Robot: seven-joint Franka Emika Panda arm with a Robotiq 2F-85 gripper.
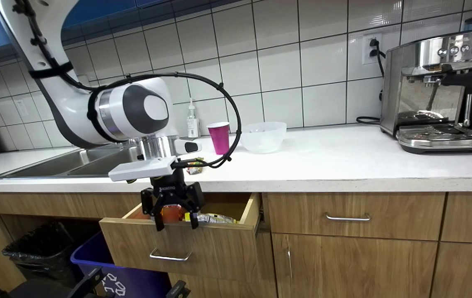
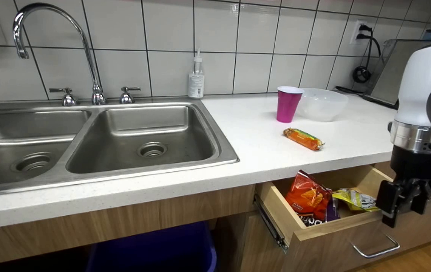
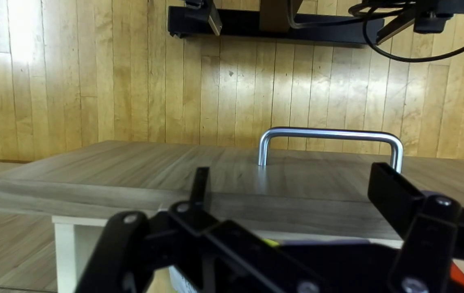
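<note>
Gripper (image 1: 177,224) spread wide, nil held, nr open drawer (image 1: 219,252); red bag (image 2: 306,194) inside clear in an ext. view only.

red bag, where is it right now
In an exterior view, the red bag is in the open drawer below the counter, toward the drawer's left side as pictured, left of the yellow bag.

The drawer (image 1: 215,248) is open below the white surface (image 1: 335,161), its wood-grained front (image 2: 328,247) upright. On this front a silver handle (image 1: 170,257) is fixed, horizontal and curved at both ends. Inside the drawer, a red bag (image 2: 308,197) stands tilted; near it a yellow and silver bag (image 2: 353,198) lies flatter.
</note>
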